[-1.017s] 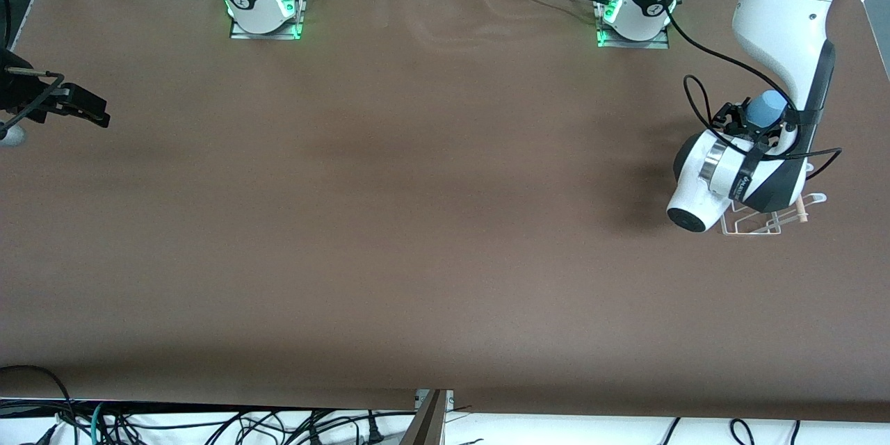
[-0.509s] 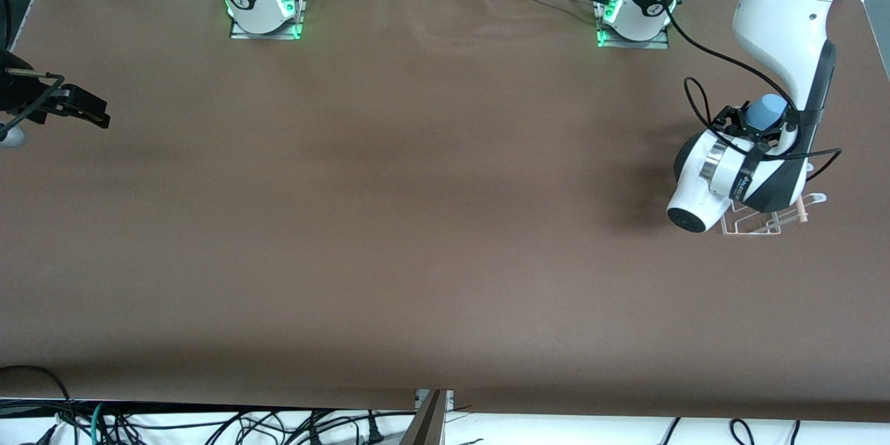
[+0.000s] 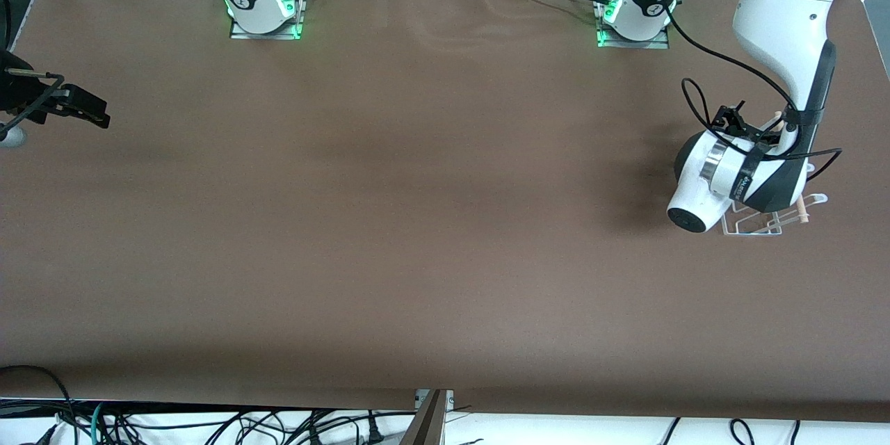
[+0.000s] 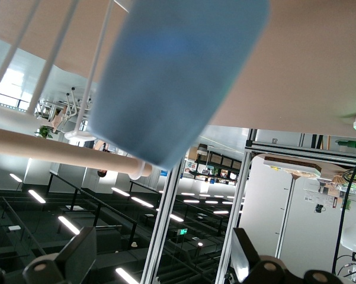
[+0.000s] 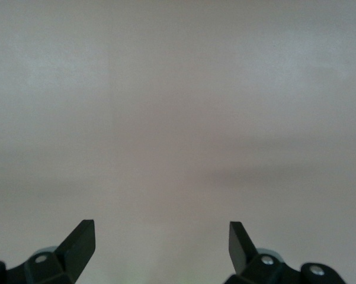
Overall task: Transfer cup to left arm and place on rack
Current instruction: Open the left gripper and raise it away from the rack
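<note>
High front camera facing robots, wrist cameras close, left's on cup point(image 4: 178, 77)

Light blue cup point(image 4: 178, 77), plain; white wire rack point(image 3: 754, 222) with pale wooden dowel point(image 4: 59, 151); brown table point(image 3: 417, 222); black fingertips point(image 5: 77, 242).

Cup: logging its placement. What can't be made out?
Left wrist view: cup blurred, cut by the top edge; its seat on the rack unclear.
Front view: cup unseen; left arm over the rack covers it.
Left end effector open, off the cup; right end effector waits.
</note>
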Available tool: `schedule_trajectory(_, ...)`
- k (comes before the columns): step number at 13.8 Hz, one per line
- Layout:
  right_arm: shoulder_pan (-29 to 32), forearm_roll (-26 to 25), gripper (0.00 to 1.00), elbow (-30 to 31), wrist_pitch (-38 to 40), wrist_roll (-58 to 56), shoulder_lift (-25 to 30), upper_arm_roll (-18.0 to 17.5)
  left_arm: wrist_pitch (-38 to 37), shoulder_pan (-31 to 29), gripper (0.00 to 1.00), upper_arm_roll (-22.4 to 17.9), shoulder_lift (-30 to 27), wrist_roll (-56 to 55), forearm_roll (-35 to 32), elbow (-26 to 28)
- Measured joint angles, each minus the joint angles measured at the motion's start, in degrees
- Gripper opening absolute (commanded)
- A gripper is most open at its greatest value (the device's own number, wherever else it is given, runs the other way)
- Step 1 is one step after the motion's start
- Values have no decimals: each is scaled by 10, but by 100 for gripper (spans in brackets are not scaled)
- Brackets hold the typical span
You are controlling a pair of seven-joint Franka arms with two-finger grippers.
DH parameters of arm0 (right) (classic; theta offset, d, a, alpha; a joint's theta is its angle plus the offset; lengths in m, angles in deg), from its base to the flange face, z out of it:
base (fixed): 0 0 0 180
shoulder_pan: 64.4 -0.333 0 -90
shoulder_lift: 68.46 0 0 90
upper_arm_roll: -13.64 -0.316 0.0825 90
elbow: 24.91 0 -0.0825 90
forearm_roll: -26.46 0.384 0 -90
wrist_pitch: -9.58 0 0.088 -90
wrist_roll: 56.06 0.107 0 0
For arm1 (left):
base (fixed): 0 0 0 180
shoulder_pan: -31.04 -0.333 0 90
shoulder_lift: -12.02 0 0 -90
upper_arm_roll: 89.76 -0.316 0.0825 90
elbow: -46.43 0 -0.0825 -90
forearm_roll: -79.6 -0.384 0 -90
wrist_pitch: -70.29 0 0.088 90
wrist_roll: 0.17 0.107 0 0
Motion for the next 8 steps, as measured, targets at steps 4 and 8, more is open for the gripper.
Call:
schedule_trajectory(4,0,0,100,0,0,0,0,0,5,0,100,1,-18,-2,45,-16)
schedule_trajectory(8,0,0,100,-1,0,0,0,0,15,2,100,3,-88,-11,184,-83)
